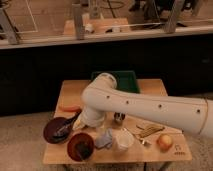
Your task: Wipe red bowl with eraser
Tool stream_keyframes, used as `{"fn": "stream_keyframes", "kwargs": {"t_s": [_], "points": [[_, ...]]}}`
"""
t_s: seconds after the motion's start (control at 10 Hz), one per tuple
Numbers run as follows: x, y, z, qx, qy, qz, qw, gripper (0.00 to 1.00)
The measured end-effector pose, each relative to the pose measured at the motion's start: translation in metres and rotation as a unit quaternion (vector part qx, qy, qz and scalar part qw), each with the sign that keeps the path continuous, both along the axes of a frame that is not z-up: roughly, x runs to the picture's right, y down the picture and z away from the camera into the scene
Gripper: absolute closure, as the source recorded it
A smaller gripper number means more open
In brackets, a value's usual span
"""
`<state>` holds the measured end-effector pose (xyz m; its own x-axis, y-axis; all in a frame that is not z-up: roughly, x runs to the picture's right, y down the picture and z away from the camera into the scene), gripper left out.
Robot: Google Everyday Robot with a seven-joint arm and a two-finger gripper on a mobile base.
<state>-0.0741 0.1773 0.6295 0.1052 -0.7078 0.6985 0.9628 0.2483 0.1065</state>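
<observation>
Gripper: the gripper (80, 125) sits at the low end of the white arm, just above and beside the round red-orange bowl (80, 146); its jaws stand wide, holding nothing.
Step in hand: the approach; the eraser is not yet picked up, by my reading.
Eraser: I cannot pick out the small dark block with certainty; a dark shape inside the bowl may be it.
Bowl: at the wooden counter's (150, 152) front edge, right of the maroon dish (55, 131).
Next move: lowering over the eraser and closing on it.
</observation>
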Motion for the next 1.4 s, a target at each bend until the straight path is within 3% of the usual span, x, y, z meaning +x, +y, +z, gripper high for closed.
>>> {"fn": "stream_keyframes", "kwargs": {"t_s": [0.5,0.7,0.9,1.4], "points": [[0.000,0.001,0.002,-0.001,-0.005,-0.005,1.0000,0.20],[-0.006,0.018,0.014,-0.004,-0.034,-0.039,0.9987,0.20],[-0.009,0.031,0.014,-0.004,-0.043,-0.064,0.9970,0.20],[-0.030,0.070,0.023,0.004,-0.077,-0.149,0.9859,0.20]]}}
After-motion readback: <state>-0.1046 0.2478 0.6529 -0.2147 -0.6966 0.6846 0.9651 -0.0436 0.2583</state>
